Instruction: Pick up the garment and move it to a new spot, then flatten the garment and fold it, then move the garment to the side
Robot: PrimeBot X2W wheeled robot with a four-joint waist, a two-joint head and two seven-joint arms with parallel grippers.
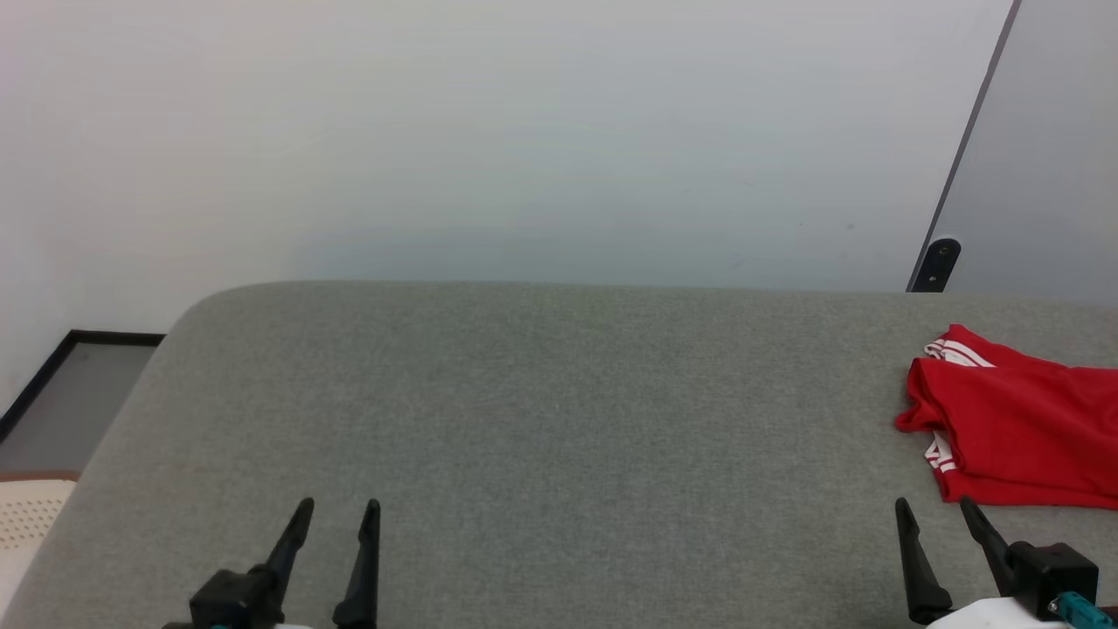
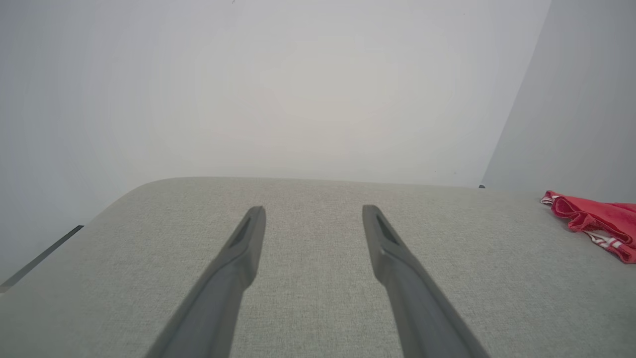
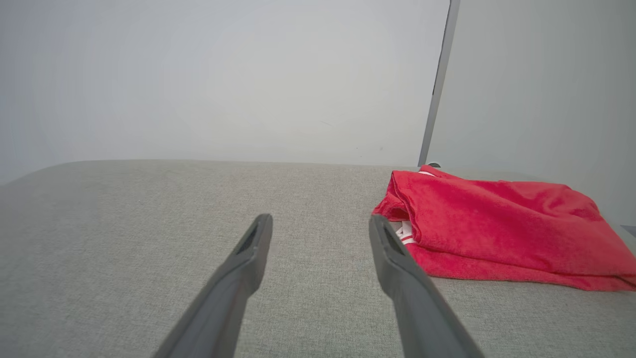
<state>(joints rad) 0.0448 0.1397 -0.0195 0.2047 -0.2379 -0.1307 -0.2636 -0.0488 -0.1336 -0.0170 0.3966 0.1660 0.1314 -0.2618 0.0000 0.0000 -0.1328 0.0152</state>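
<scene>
The garment (image 1: 1022,428), red with white-red striped trim, lies folded at the right edge of the grey fabric surface (image 1: 541,419). In the right wrist view the garment (image 3: 497,223) sits just right of my right gripper (image 3: 320,223), apart from the fingers. My right gripper (image 1: 933,505) stands open near the front edge, a little in front of the garment, holding nothing. At the lower left, far from the garment (image 2: 596,221), my left gripper (image 1: 339,505) is open and empty too. The left wrist view has the left gripper (image 2: 313,211) over bare fabric.
A pale wall (image 1: 524,131) rises right behind the surface. A dark vertical strip (image 1: 961,157) with a small black fitting (image 1: 936,262) stands at the back right. The surface's rounded left corner (image 1: 210,306) drops to the floor (image 1: 79,393).
</scene>
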